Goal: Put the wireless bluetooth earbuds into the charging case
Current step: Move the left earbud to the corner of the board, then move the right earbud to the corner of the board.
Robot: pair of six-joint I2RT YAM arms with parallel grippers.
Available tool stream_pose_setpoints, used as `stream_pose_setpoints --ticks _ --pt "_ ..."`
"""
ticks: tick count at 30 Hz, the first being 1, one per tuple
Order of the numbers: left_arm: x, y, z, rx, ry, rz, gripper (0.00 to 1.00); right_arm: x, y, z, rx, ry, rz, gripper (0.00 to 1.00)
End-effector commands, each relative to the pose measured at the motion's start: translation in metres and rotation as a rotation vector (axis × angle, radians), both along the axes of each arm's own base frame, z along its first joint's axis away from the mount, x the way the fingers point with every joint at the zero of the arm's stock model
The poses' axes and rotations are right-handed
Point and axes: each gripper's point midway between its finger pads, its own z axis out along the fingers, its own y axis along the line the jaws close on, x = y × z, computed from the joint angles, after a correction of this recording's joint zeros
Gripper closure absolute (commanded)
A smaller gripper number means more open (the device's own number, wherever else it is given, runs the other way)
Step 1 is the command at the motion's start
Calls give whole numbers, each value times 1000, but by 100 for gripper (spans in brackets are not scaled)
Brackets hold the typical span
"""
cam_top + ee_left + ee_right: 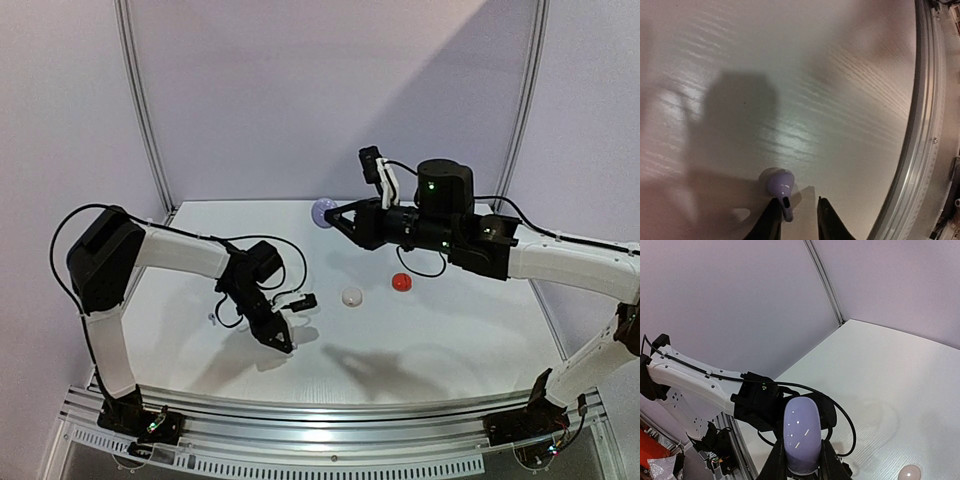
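A lilac earbud (780,183) lies on the white table, its stem pointing in between my left gripper's (797,200) fingers. The stem rests against the left finger (771,217), and the right finger stands apart from it with a clear gap, so the jaws are open. From above, that gripper (283,343) is low over the near-left part of the table. My right gripper (802,452) is shut on the lilac charging case (801,437) and holds it in the air over the far middle of the table (323,212). I cannot tell whether the case's lid is up.
A white round case (351,297) and a red round case (401,282) sit mid-table, the white one also showing in the right wrist view (910,473). A tiny pale piece (212,318) lies left of the left gripper. The metal front rail (926,125) runs close by on the near side of the left gripper.
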Motion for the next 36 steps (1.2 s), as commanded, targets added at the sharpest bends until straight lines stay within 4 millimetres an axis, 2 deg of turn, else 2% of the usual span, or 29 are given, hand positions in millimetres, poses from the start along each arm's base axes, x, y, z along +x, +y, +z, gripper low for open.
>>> stream_pose_setpoints --ticks 1,5,12,17,20,22,24,29,32,34,36 --pt "-24 -13 -6 6 103 -6 70 -4 -11 7 2 -4 -18 100" --pt "-35 -15 -1 -4 174 -8 65 -4 -14 9 3 -8 -26 100" --pt "-45 -12 5 -12 212 -19 64 -4 -15 13 5 -19 -27 100" --pt "-26 -11 38 -77 114 -7 64 -4 -13 15 6 -24 -23 100" --pt "-8 2 67 -131 46 39 64 -4 -12 16 8 -27 -20 100" --pt "8 21 82 -149 -1 93 64 -4 -12 17 10 -28 -20 100" --pt "21 50 87 -140 -43 133 64 -4 -12 16 10 -30 -18 100" --pt "41 148 64 86 -174 169 63 -4 -10 16 8 -29 -9 100" --pt "59 200 49 225 -268 248 50 -5 -8 15 10 -26 -2 100" --pt "79 221 45 287 -316 328 45 -4 -5 15 14 -26 3 100" --pt "89 227 42 299 -270 444 46 -4 -4 16 17 -19 9 100"
